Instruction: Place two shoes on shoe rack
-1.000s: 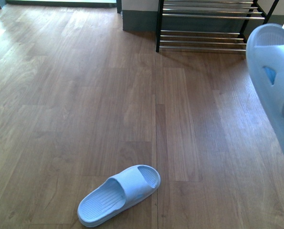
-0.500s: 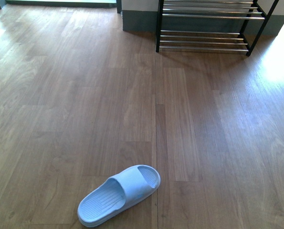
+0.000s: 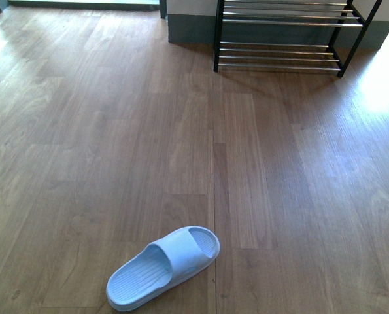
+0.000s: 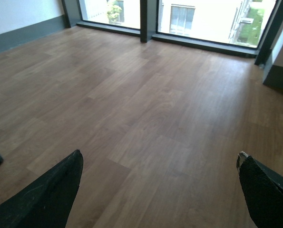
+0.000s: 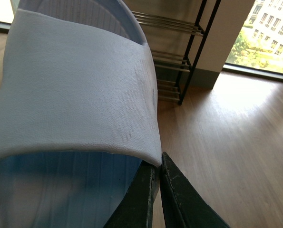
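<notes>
Right gripper (image 5: 160, 164): in your right wrist view its two dark fingers are pressed almost together, pinching the side edge of the held slide (image 5: 74, 95).
Held slide: pale blue rubber, lifted off the ground. It sits so close to the lens that its broad strap fills most of that view.
Left gripper (image 4: 159, 156): its fingers (image 4: 41, 194) stand wide apart with nothing between them. You see only bare planks below.
Floor slide (image 3: 163, 267): the second pale blue slide lies sole-down on the floor (image 3: 279, 170), close to the robot and left of centre in your front view. Its heel points toward you and to the left, its toe away and to the right. Neither gripper touches it.
Floor: brown wood-look planks, with a bright patch of light on the far right.
Shoe rack (image 3: 282, 47): it stands at the far edge of your front view, right of centre, against the wall and well apart from the floor slide. It has a black frame and thin chrome bars, and the tiers you can see are bare. In the right wrist view it shows just past the held slide's toe (image 5: 170, 61).
Windows (image 4: 198, 19): tall panes at the far end of the left wrist view, with buildings and greenery outside.
</notes>
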